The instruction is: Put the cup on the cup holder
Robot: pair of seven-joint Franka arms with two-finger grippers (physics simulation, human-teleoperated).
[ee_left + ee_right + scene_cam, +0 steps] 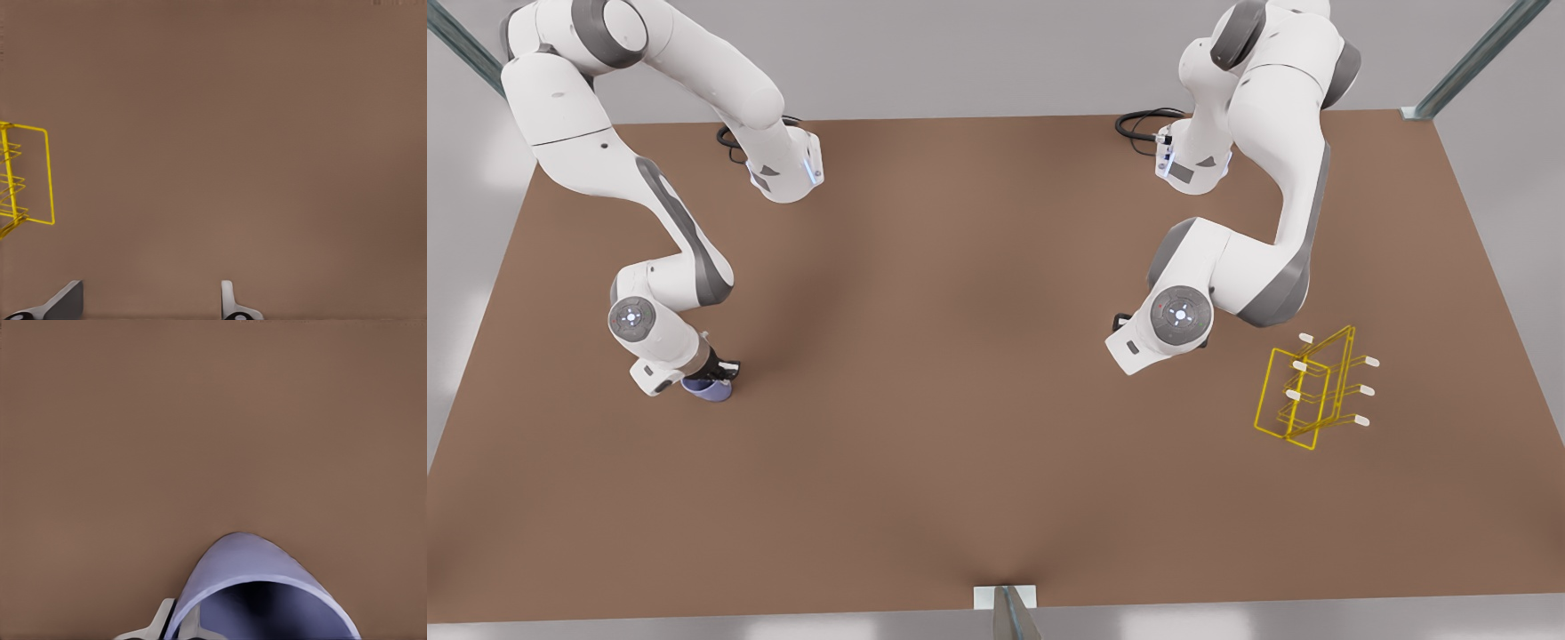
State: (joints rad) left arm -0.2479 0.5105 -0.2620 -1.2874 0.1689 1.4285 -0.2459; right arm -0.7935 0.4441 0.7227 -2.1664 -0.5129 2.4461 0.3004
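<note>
The lavender-blue cup [706,389] is low over the brown table near the front view's left. My right gripper [719,368] is shut on its rim. In the right wrist view the cup [247,570] is close up with its dark mouth facing the camera, and a fingertip [162,621] presses the outside of its wall. The yellow wire cup holder [1307,387] stands on the table at the front view's right, pegs tipped white. My left gripper [147,307] hovers open and holds nothing, with the cup holder [30,177] off to one side of it.
The brown table [960,356] is bare between the two arms. The left arm's elbow and wrist [1178,311] hang just beside the cup holder. Cables [1143,120] lie by the arm bases at the far edge. A metal post [1009,613] stands at the near edge.
</note>
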